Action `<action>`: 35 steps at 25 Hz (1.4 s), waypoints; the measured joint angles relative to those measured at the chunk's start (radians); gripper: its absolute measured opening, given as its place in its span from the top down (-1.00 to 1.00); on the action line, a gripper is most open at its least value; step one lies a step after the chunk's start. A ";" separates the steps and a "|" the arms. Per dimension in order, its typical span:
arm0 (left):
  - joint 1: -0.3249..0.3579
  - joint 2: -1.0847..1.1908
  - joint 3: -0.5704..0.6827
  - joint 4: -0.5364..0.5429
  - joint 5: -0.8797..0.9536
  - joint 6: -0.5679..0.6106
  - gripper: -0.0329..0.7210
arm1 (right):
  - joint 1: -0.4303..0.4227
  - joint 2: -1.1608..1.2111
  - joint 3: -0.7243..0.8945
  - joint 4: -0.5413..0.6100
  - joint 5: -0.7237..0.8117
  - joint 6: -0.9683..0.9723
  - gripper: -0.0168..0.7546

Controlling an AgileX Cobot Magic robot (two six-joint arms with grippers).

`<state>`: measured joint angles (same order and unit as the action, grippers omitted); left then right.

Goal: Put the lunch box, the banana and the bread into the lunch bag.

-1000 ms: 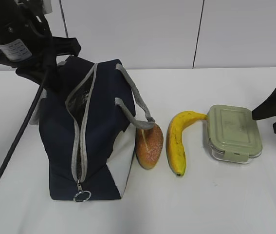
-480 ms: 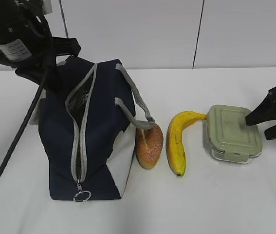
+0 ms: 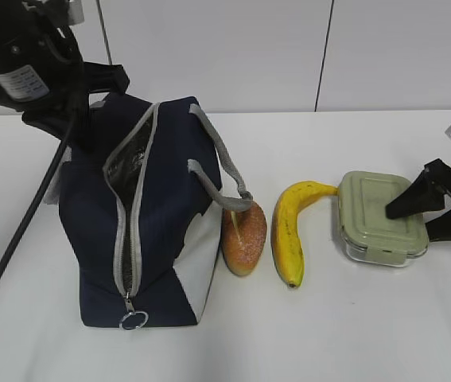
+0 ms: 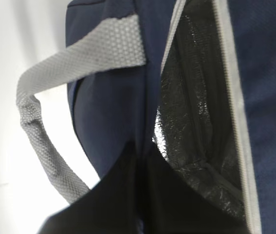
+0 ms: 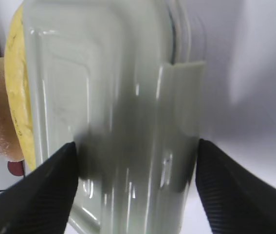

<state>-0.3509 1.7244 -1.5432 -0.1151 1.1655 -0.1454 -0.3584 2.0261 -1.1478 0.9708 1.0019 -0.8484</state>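
white tabletop (image 3: 352,334) runs back to a pale panelled wall (image 3: 209,56), and everything for the job sits in a row across it. at the left stands the lunch bag (image 3: 157,239), navy with a grey zipper band, its top parted so the dark shiny lining shows; a metal ring pull (image 3: 134,321) hangs at the near end of the zip, and one grey strap handle (image 3: 221,171) droops over toward the bread (image 3: 244,237). that roll sits just beside the bag's white side panel. next to it lies the banana (image 3: 286,231), curved, its stem reaching to the lunch box (image 3: 380,216), which rests flat on the table with its sage-green lid on.

the left gripper (image 3: 54,107) is up at the bag's far top corner, clamped shut; what it pinches is hidden, though the left wrist view looks straight along the bag fabric (image 4: 108,117) and into the opened lining (image 4: 196,122).

the right gripper (image 3: 430,213) stands wide, holding nothing, at the lunch box's right end. in the right wrist view its two dark fingers (image 5: 50,187) straddle the lid (image 5: 108,97), one on either side.
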 joint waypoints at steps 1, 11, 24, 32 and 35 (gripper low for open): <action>0.000 0.000 0.000 0.005 0.001 0.000 0.91 | 0.000 0.004 -0.002 0.014 0.000 -0.017 -0.52; 0.000 0.000 0.000 0.008 0.002 0.000 0.91 | 0.000 0.008 -0.002 0.076 0.000 -0.086 -0.52; 0.000 0.000 0.000 0.009 0.003 0.000 0.91 | -0.002 0.049 -0.006 0.118 0.061 -0.087 -0.09; 0.000 0.000 0.000 0.009 0.005 0.000 0.91 | -0.002 0.062 -0.037 0.142 0.093 -0.087 -0.06; 0.000 0.000 0.000 0.009 0.005 0.000 0.91 | -0.002 0.066 -0.086 0.201 0.119 -0.087 -0.06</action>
<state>-0.3509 1.7244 -1.5432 -0.1058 1.1703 -0.1454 -0.3600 2.0919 -1.2338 1.1721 1.1212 -0.9357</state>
